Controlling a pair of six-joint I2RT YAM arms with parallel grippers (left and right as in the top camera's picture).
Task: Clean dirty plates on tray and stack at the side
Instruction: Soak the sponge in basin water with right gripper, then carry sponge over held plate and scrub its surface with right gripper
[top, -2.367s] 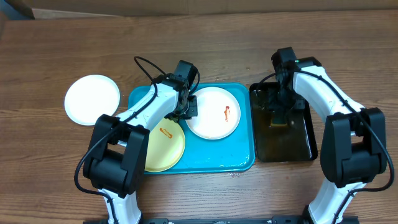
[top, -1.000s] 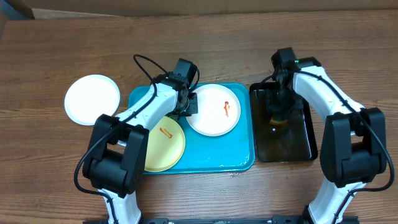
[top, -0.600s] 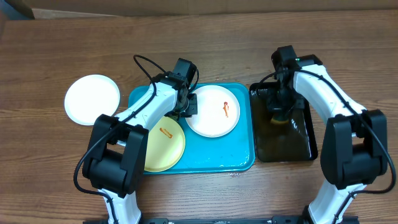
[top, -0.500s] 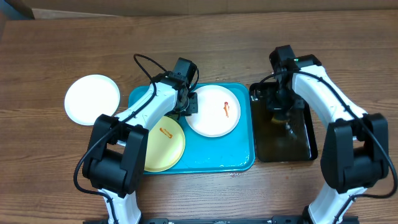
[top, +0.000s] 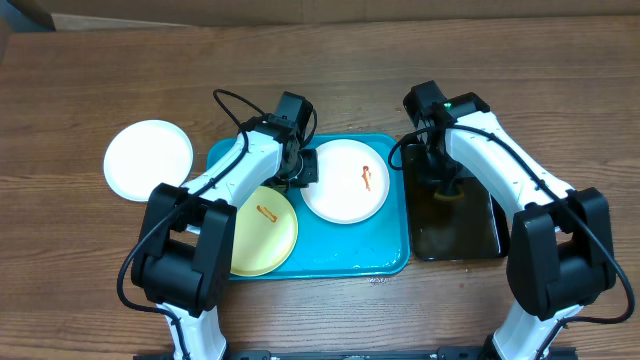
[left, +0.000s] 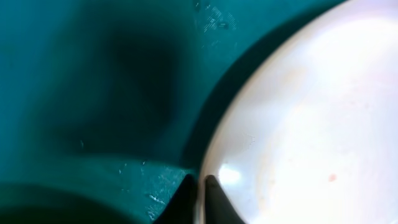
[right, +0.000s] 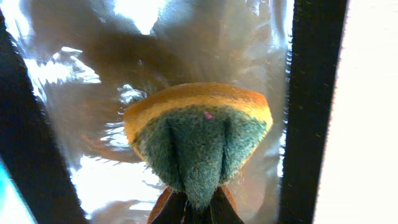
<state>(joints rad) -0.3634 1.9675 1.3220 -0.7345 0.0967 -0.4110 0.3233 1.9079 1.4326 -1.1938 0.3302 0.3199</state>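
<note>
The lone white plate (top: 148, 160) lies on the table (top: 80, 260), left of the turquoise tray (top: 390, 255). On that tray the yellow-green plate (top: 262, 232) and the smeared white plate (top: 345, 185) have not moved. The left gripper (top: 302, 172) still pinches the smeared plate's left rim. The right gripper (top: 447, 182), clamped on a green-faced sponge (right: 199, 134), is still over the black tray (top: 470, 235).

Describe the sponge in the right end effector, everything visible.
The sponge is a small pad with a yellow-orange foam layer and a dark green scouring layer, which faces the wrist camera. The right end effector pinches its lower edge, creasing the green face. It hangs over the black tray, whose glossy floor looks wet; whether it touches that floor cannot be told.
</note>
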